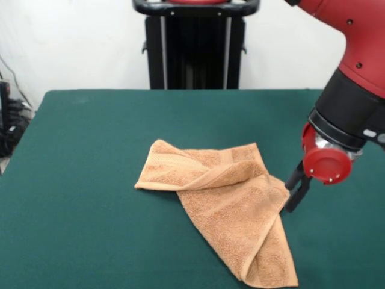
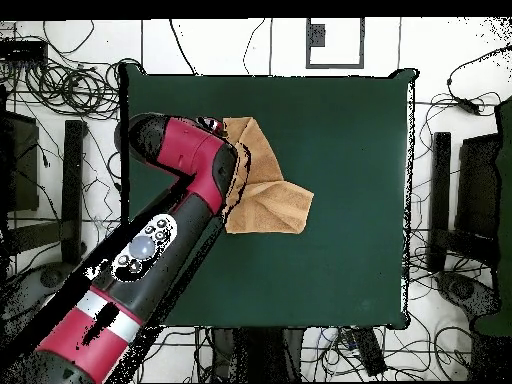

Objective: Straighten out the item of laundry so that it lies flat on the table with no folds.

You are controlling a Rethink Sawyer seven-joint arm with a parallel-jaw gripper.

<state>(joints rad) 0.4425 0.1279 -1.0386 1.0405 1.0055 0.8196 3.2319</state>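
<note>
A dark green bench [image 1: 90, 150] carries one thing only. A light orange-tan towel [image 1: 228, 205] lies on it right of centre, crumpled, with folded-over layers.

A light orange-tan terry towel [image 1: 231, 208] lies folded over itself on the dark green table [image 1: 84, 156], one flap crossing another, a woven band showing along the fold. The black gripper [image 1: 295, 189] of the red arm [image 1: 352, 90] is above the table by the towel's right edge.

The red and black arm [image 1: 355, 78] reaches down from the upper right, its gripper [image 1: 296, 191] low, dark fingers [image 1: 293, 177] pointing downward, close together.
</note>
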